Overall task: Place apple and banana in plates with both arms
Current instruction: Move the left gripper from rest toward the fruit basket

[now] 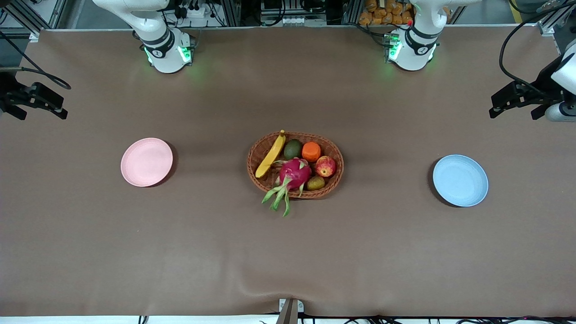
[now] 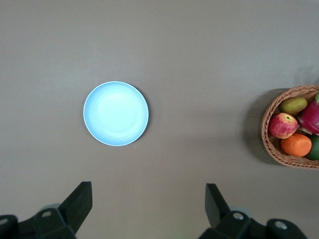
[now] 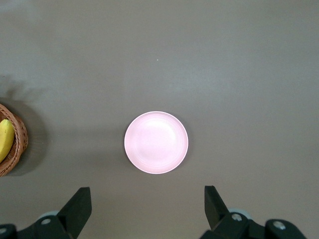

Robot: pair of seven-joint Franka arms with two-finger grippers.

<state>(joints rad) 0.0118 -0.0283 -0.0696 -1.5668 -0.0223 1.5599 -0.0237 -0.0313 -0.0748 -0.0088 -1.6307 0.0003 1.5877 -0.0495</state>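
Waiting: both arms hang high at the tabletop's two end edges, nothing picked yet.
Left gripper (image 2: pixel 147 209): jaws spread wide, empty, over bare tabletop near the blue plate (image 1: pixel 460 180).
Right gripper (image 3: pixel 147 209): same story, wide open, empty, over tabletop near the pink plate (image 1: pixel 146 162).
Apple (image 1: pixel 326 166): in the wicker basket (image 1: pixel 256 155) mid-table, touching the dragon fruit (image 1: pixel 294 173) and orange fruit (image 1: pixel 311 151).
Banana (image 1: pixel 271 155): leaning along the basket's rim toward the right arm's end.
Risk: crowded fruit. Fingers closing on the apple could nudge its neighbours or drag the light basket; the banana may roll off a shallow plate.
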